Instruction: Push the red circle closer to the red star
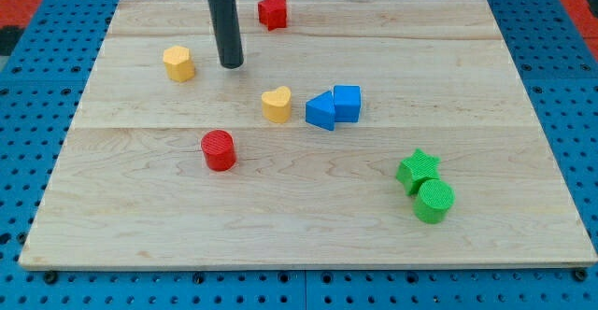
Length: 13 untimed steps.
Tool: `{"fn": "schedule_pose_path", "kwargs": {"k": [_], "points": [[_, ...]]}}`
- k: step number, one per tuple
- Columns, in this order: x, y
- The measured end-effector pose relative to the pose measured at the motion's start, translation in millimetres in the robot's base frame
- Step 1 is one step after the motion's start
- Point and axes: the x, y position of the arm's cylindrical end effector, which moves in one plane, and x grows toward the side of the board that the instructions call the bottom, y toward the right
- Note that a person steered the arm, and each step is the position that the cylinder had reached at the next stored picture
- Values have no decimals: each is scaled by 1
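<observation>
**Red circle, unmoved; rod tip far side**

Red circle [219, 150]: ribbed plastic cylinder, view's lower left on the pale plank surface [486, 86]. Red star [272, 11]: top edge, well apart. My tip [232, 65], a plain dark rod with no jaws, holds nothing and is between yellow hexagon [178, 63] and yellow heart [277, 105]. Judged: it must pass below the circle to push upward.

My tip [232, 65] is beside the yellow hexagon [178, 63]; red circle [219, 150] sits below.
</observation>
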Motion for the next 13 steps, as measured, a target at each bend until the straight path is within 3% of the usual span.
{"fn": "schedule_pose_path", "kwargs": {"k": [1, 2, 3, 4, 5, 7, 8, 9, 10, 11, 13], "points": [[42, 44], [116, 61], [182, 45], [202, 19], [139, -23], [30, 34], [19, 72], [47, 88], [15, 112], [-48, 110], [-36, 101]]}}
